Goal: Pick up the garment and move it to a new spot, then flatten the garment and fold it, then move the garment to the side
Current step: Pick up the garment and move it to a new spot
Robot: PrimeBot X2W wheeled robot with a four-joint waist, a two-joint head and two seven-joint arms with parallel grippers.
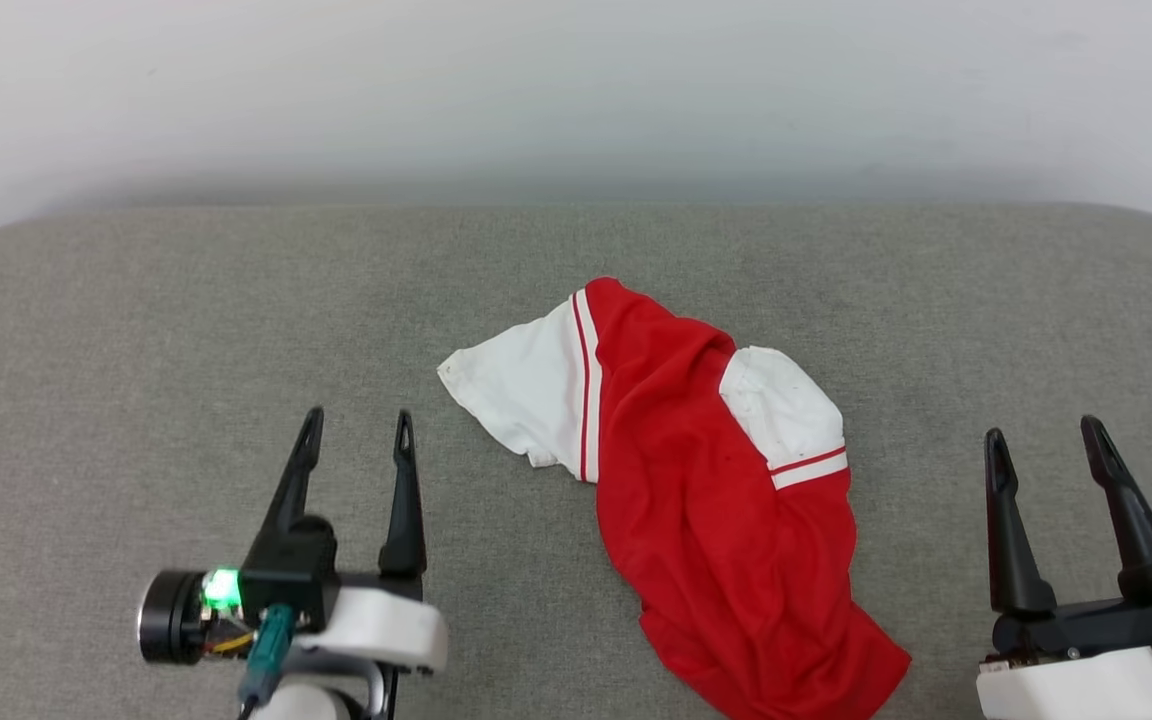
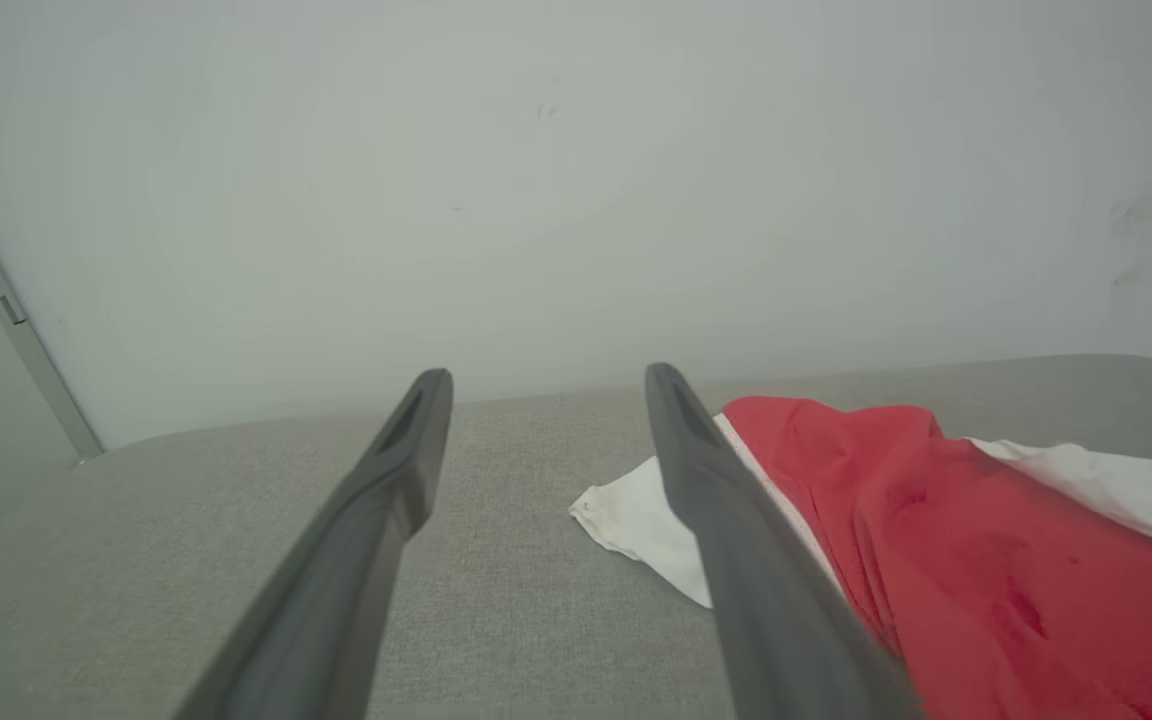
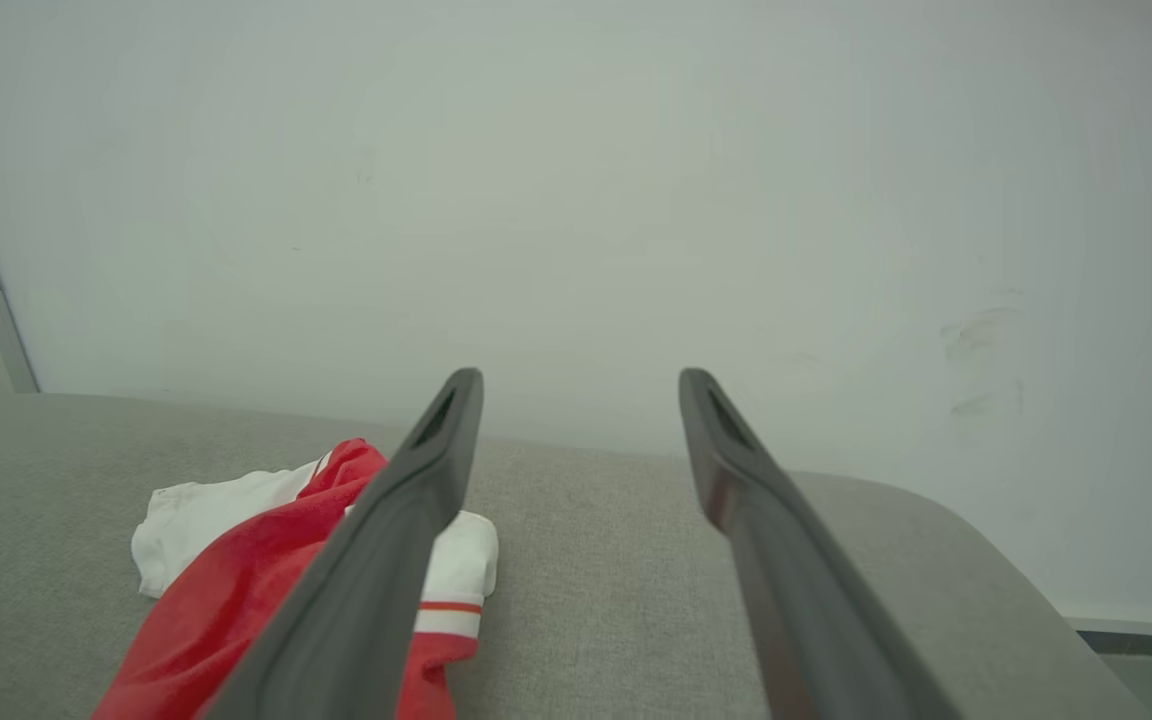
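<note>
The right gripper (image 3: pixel 581 378) has its two long dark fingers spread wide, with nothing between them but the grey woven fabric surface (image 3: pixel 586 600) and the plain white wall (image 3: pixel 576 200) behind it. At lower left a crumpled red jersey garment (image 3: pixel 226 590) with white short sleeves and a red-striped cuff lies on that surface. The finger on the view's left hides part of it.

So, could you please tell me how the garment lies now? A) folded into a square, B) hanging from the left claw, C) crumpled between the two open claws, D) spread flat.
C: the garment lies bunched on the grey surface, with the left claw and right claw open on either side, apart from it.
</note>
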